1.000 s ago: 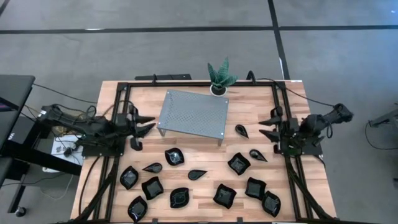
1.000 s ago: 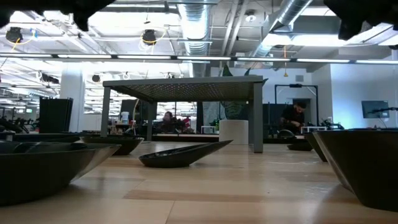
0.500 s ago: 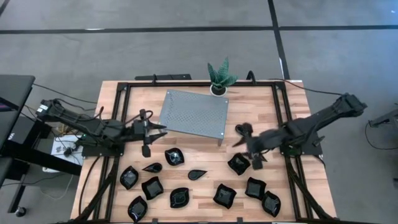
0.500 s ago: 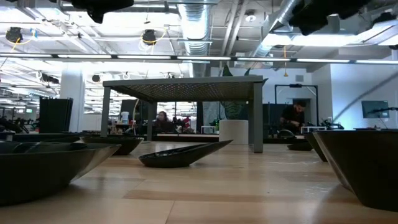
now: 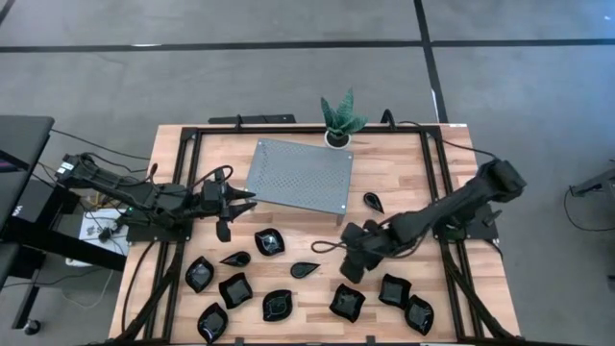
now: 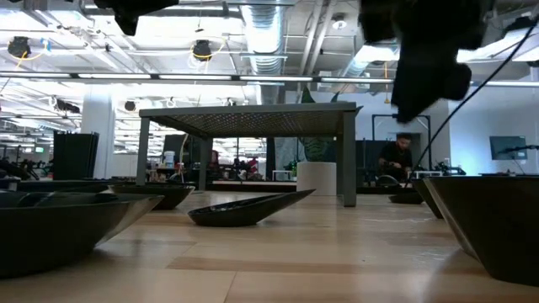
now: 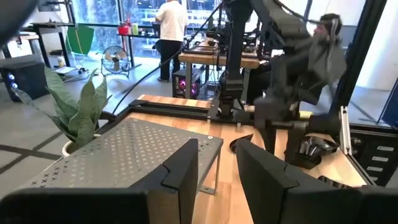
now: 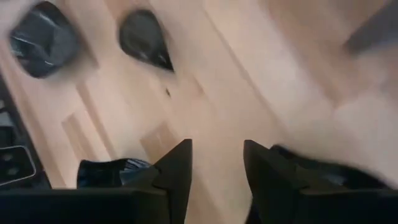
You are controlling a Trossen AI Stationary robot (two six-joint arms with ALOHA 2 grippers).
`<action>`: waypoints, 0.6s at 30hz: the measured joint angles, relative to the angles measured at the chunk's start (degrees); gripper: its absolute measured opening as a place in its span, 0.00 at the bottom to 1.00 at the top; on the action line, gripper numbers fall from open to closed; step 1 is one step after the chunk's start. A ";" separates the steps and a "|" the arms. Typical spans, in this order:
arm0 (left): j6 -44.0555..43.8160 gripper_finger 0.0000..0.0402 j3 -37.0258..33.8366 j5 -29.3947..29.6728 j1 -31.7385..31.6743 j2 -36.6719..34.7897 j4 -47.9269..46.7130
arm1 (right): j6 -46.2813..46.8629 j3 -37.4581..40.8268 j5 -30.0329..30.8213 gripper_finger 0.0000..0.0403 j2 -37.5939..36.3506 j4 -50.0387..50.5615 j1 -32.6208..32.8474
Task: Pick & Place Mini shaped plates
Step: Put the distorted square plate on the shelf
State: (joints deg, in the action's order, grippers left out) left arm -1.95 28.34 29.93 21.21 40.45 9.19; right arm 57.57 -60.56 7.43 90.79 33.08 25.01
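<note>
Both arms are dark, near-black machines built of chunky jointed segments. The left arm (image 5: 125,197) carries loose black cables looped along its links, with more cabling bundled near its base. The right arm (image 5: 452,207) has a bulky rounded elbow housing and a thin black cable hanging beside its wrist. The left pincer (image 7: 214,168) has two matte black fingers (image 7: 180,171) with angular, faceted faces and stepped inner edges. The right pincer (image 8: 216,171) looks the same: flat, dark, wedge-shaped fingers (image 8: 177,168) tapering to blunt tips.
</note>
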 joint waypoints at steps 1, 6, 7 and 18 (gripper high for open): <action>0.27 0.28 0.00 0.00 0.00 0.00 0.08 | 1.45 -0.42 -1.70 0.34 1.39 0.17 -0.16; 3.27 0.28 0.00 0.22 -0.24 0.00 0.94 | 7.79 -4.15 -6.76 0.33 6.04 4.86 -0.30; 3.27 0.28 0.00 0.26 -0.36 0.00 1.09 | 8.26 -5.16 -7.27 0.33 6.83 7.29 -0.32; 3.09 0.28 0.00 0.44 -0.61 0.18 1.13 | 11.93 -10.52 -7.94 0.33 11.13 18.49 0.54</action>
State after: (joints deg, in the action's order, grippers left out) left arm 1.15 28.34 30.37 20.60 40.62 10.33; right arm 69.51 -71.08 -0.51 101.92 51.57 25.55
